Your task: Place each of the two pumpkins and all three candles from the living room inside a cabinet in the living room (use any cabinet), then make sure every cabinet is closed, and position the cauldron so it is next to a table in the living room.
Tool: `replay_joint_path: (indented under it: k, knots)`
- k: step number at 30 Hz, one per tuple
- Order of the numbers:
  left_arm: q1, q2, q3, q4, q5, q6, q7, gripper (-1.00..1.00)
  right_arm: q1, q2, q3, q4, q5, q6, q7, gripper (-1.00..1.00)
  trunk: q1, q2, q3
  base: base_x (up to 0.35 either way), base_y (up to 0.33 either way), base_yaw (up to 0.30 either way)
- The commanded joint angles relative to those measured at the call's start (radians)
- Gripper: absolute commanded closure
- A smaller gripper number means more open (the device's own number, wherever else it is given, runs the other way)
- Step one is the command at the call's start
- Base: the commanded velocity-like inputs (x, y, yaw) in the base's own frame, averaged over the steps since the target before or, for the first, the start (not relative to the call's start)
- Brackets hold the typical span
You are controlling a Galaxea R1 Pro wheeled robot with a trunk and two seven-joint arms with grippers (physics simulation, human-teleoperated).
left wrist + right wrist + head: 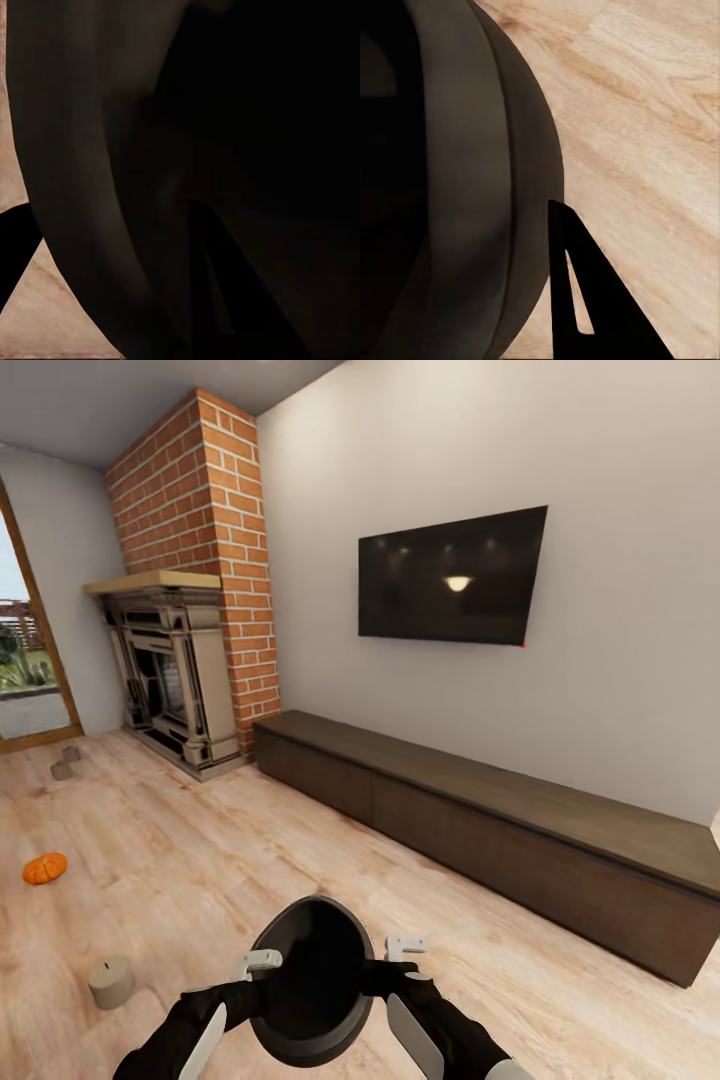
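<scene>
Left gripper and right gripper clamp the cauldron at lower centre; carry it level, clear of the candle.

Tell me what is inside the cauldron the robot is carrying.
The cauldron looks empty: its dark inner wall shows through the open mouth. The deepest part is in shadow, so a small item there cannot be ruled out.

The pot sits dead center at 6 o'clock, held up between both arms. A pumpkin is on the floor at 9, with what looks like a candle nearer, around 8. The cabinet runs along the wall from 12 to 3, and the fireplace is at 11.
</scene>
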Motion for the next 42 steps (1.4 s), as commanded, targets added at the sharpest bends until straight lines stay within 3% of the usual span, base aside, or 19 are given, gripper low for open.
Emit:
replay_joint_path:
  k: [1, 42]
  knots:
    - [-0.001, 0.001, -0.002, -0.019, 0.017, 0.006, 0.004, 1.00, -0.001, 0.000, 0.002, -0.001, -0.002, 0.005, -0.009, 1.00, -0.001, -0.001, 0.000, -0.333, 0.000, 0.244]
    - [-0.001, 0.001, -0.002, -0.020, 0.017, 0.006, 0.001, 1.00, -0.001, 0.000, 0.003, -0.001, -0.002, 0.006, -0.009, 1.00, -0.001, -0.001, 0.033, -0.333, 0.004, 0.244]
